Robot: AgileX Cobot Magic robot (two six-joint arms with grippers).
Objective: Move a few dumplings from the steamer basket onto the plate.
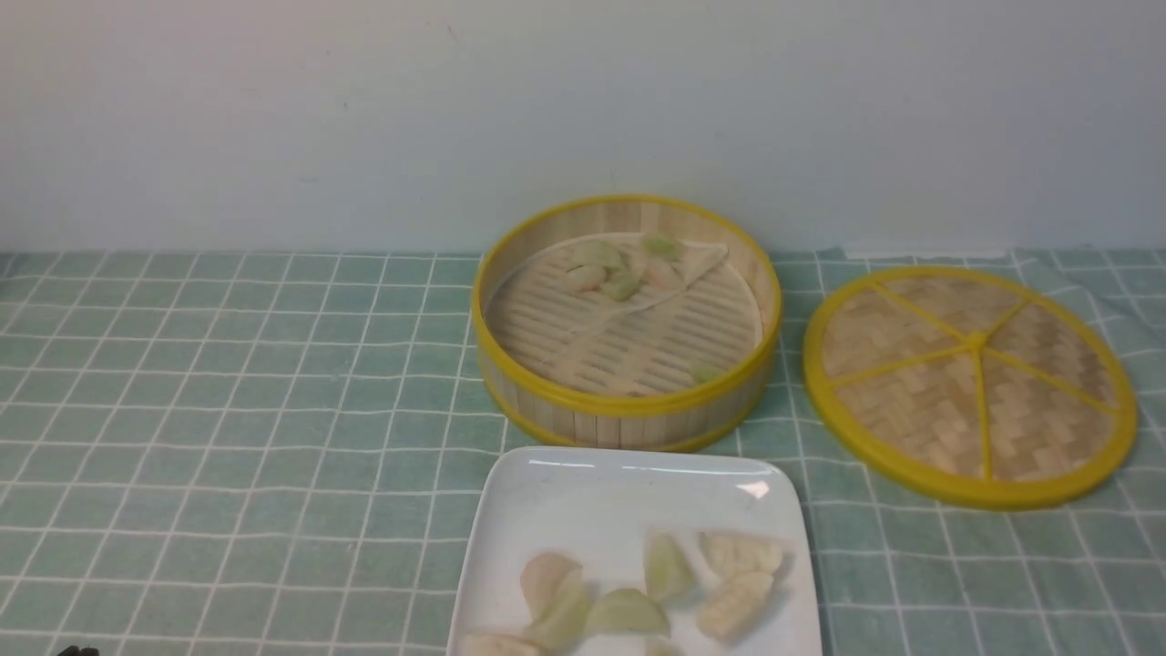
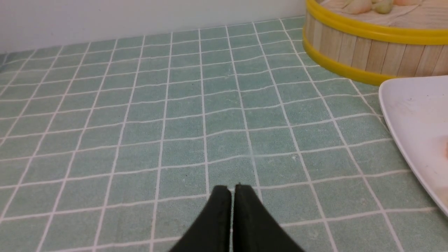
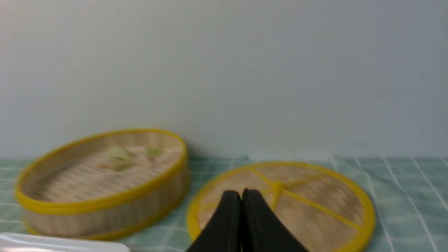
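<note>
With several dumplings (image 1: 629, 592) on the plate (image 1: 592, 483), both your fingers sat closed, empty. Next pick, judged: reopen over the steamer basket (image 1: 629, 401).

Both grippers' fingers (image 2: 220, 217) are black, smooth, tapered.

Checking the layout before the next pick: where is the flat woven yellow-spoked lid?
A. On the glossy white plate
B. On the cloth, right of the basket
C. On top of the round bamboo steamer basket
B: the flat woven yellow-spoked lid lies on the checked cloth, right of the open round bamboo steamer basket.
</note>
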